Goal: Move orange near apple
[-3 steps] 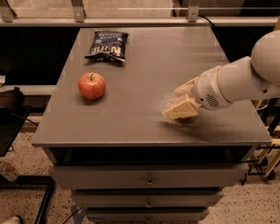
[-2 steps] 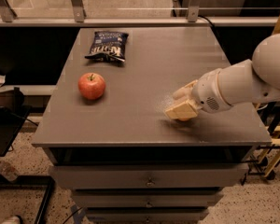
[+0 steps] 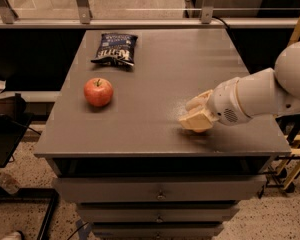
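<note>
Table seen from the front. The cream gripper lies nearest, low on the surface, well to the right of the apple. Whether it is open or closed cannot be told, and the orange cannot be seen. The apple sits upright, stem end up. Beyond the apple, near the far edge, lies a dark chip bag, whose white lettering is too blurred to read.
</note>
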Available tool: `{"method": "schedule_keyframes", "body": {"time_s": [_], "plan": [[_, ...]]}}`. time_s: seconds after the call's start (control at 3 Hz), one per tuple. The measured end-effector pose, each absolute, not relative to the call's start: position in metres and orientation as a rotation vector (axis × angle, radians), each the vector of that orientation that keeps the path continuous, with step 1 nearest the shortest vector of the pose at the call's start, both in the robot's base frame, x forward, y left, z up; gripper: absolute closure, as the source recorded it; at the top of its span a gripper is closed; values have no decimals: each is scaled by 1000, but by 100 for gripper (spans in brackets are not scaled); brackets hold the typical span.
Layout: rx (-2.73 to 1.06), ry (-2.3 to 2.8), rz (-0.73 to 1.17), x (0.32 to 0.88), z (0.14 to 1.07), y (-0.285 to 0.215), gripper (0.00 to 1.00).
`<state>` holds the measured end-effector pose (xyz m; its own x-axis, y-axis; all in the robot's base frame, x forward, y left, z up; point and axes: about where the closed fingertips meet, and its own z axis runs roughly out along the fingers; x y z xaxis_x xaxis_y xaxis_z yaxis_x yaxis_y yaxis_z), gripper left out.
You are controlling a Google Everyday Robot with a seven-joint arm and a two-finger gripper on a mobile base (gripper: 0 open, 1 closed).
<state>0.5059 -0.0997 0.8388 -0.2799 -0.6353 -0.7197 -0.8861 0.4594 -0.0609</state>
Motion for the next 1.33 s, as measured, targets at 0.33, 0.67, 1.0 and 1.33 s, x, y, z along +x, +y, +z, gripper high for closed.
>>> {"method": "schedule_keyframes", "body": {"time_s": [0.33,0.67,1.0,1.33], "plan": [[-1266,2017,467,505,839,-100,100],[-1272,2012,485,505,838,-98,82],[-1284,2003,498,505,837,-96,58],[-1298,1995,505,504,836,-94,36]]}}
